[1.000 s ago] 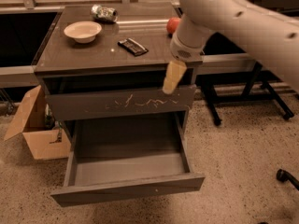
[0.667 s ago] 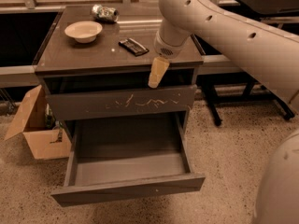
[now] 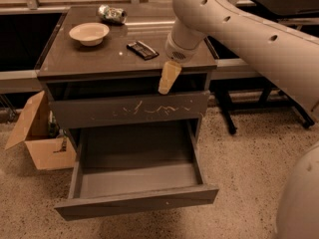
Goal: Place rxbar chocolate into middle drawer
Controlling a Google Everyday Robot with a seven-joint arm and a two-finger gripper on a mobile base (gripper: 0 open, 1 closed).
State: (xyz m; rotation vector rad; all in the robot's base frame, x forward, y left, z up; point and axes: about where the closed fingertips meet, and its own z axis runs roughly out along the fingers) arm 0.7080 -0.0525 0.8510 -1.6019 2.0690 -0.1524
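The rxbar chocolate [image 3: 143, 49], a small flat black-wrapped bar, lies on the cabinet top near its middle. The middle drawer [image 3: 137, 202] is pulled wide open below, with its plain grey interior showing nothing inside. My gripper [image 3: 168, 78] hangs from the big white arm, pointing down in front of the cabinet's front edge. It is to the right of the bar and nearer the camera, above the open drawer. It holds nothing.
A pale bowl [image 3: 89, 33] and a shiny silver can [image 3: 111, 14] sit at the back left of the cabinet top [image 3: 75, 59]. A shut drawer front with pale scratches [image 3: 129, 111] is above the open drawer. A cardboard box [image 3: 37, 133] stands on the floor at left. Black table legs [image 3: 227, 111] stand at right.
My arm and gripper have swung left along the cabinet's front edge, closer to the bar. The bar, bowl, can and drawer have not moved.
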